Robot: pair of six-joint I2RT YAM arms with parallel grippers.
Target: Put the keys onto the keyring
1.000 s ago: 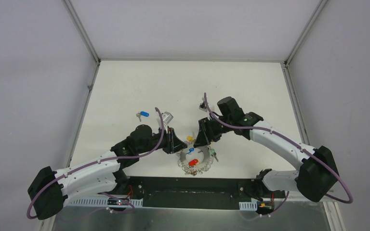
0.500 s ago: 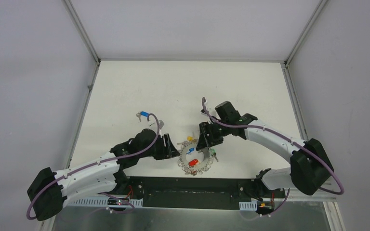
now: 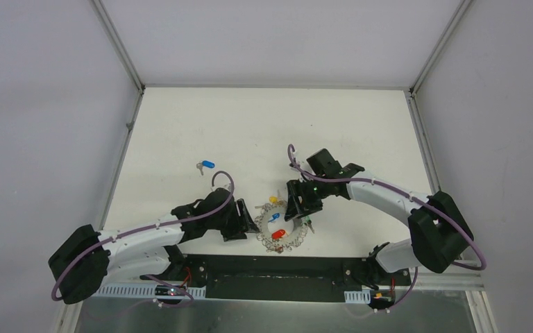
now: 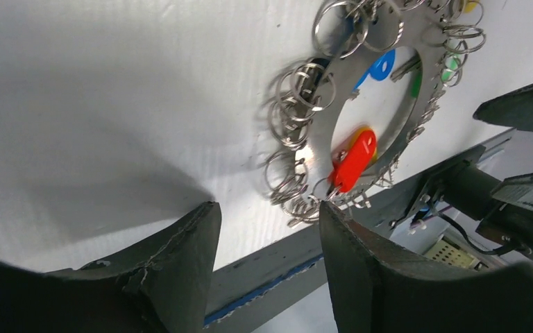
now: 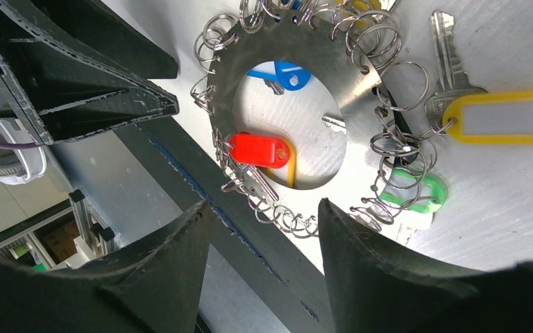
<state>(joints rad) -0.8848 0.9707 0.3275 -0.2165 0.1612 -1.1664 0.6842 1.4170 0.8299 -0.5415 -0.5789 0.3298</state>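
The keyring (image 3: 282, 234) is a flat silvery disc with a round hole, edged with several small split rings, lying near the table's front edge. Red (image 5: 258, 149), blue (image 5: 288, 73) and green (image 5: 413, 191) tagged keys hang on it. A yellow-tagged key (image 5: 503, 114) lies at its rim; whether it is threaded on I cannot tell. Another blue-tagged key (image 3: 206, 165) lies loose to the far left. My left gripper (image 3: 248, 220) stands open just left of the keyring (image 4: 323, 132), empty. My right gripper (image 3: 295, 207) hovers open at its right side, empty.
The table's front edge, a dark rail with a blue strip (image 5: 180, 173), runs right beside the keyring, with the arm bases (image 3: 271, 267) beyond it. White walls close in the table on the other three sides.
My left gripper has opened and drawn back toward the front edge, left of the keyring. My right gripper has moved slightly nearer to the ring. The yellow-tagged key stays by the rim.
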